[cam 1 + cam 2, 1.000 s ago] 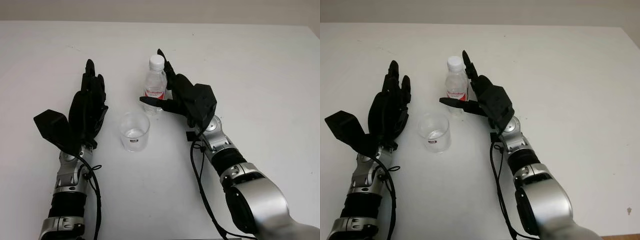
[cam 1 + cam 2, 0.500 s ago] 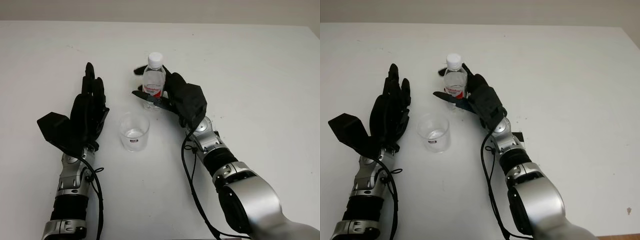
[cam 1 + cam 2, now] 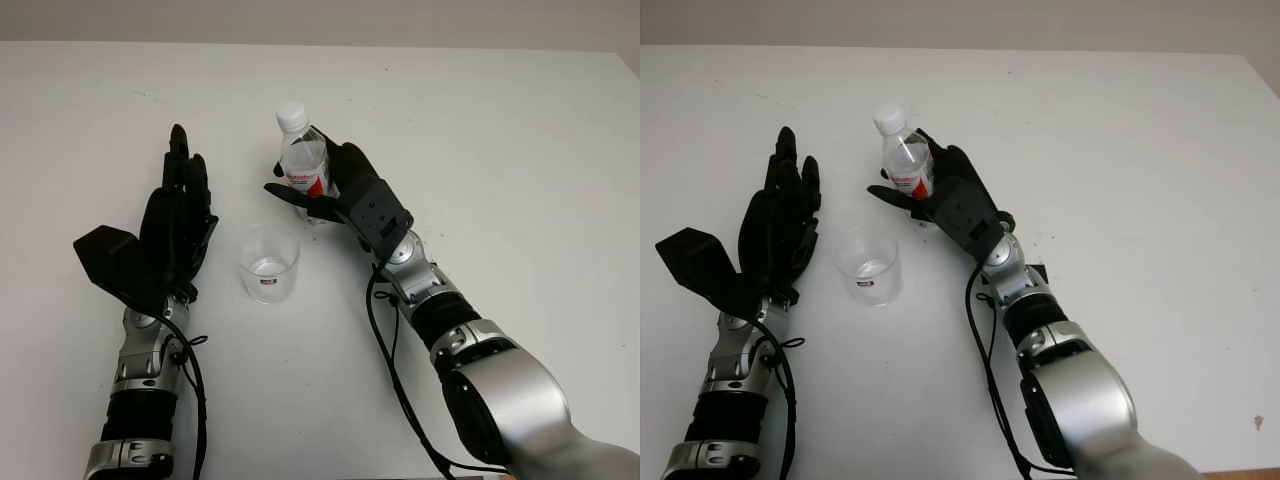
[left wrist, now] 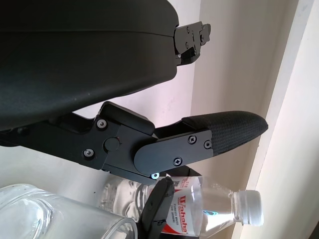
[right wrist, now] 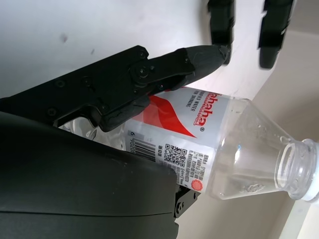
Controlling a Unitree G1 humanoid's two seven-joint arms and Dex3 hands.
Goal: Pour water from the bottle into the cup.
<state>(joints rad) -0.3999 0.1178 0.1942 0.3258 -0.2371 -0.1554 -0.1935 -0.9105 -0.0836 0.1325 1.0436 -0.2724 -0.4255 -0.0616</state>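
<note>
The bottle (image 3: pixel 304 166) is a small clear plastic one with a red and white label, and it is held in the right hand (image 3: pixel 345 195) above the white table (image 3: pixel 500 150). It is tilted, with its top leaning away from the robot and toward the left side. In the head views the top looks white, like a cap; in the right wrist view the white cap is on the mouth, partly cut off by the picture's edge. Some water is visible inside the bottle. The right hand's fingers (image 5: pixel 164 72) are clenched around the bottle at the label, one finger lying across the front of it and the palm behind it.

The cup (image 3: pixel 269 262) is a clear plastic cup standing upright on the table, near the bottle and closer to the robot, a little to the left of it. There seems to be a small amount of water at its bottom. The bottle's top does not reach over the cup's rim.

The left hand (image 3: pixel 175 225) is open, at the left of the cup, just beside it and not touching it, with its fingers (image 3: pixel 185 170) pointing away from the robot.
</note>
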